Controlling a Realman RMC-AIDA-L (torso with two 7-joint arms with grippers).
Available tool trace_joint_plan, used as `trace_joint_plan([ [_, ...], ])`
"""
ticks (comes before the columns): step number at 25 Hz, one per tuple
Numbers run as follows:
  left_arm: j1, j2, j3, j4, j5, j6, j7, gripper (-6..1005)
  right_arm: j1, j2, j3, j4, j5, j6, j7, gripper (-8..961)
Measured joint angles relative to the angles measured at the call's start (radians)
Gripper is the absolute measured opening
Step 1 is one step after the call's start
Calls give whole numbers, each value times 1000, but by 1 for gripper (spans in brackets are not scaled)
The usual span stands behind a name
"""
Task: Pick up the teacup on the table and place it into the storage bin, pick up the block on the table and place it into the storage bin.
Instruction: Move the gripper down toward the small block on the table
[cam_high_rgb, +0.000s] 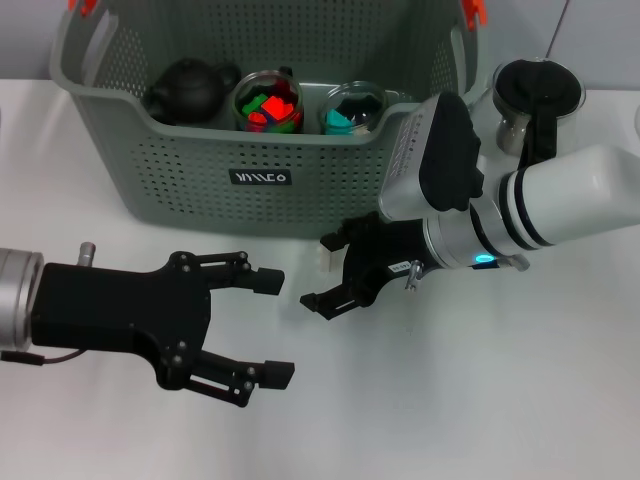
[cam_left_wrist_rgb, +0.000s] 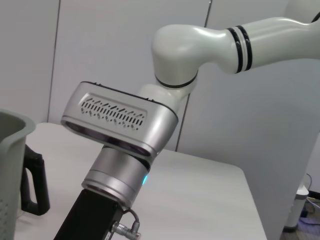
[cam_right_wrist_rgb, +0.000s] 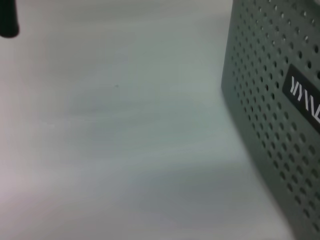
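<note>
The storage bin (cam_high_rgb: 265, 150) stood on the white table (cam_high_rgb: 450, 400), holding a dark teapot (cam_high_rgb: 188, 88), a glass cup of coloured blocks (cam_high_rgb: 268, 100) and a teacup (cam_high_rgb: 352, 108) with a teal piece. Just in front of the bin's label, the right gripper (cam_high_rgb: 335, 275) hovered low, fingers spread beside a small white block (cam_high_rgb: 328, 256). Further in front of the bin, the left gripper (cam_high_rgb: 270, 325) waited with fingers apart. A glass pot (cam_high_rgb: 535, 100) stood beside the bin
</note>
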Motion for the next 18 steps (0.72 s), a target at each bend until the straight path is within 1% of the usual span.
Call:
trace_joint_plan([
  [9,-1,2,0,2,0,17,0,969,-2,6,-9,13,15,18,-1,928],
  [14,-1,3,0,2,0,17,-2,969,-2,7,-70,20,75,43,-2,928],
  [18,-3,3,0,4,0,17,-3,969,-2,5,-85,21,88,53,-2,927],
])
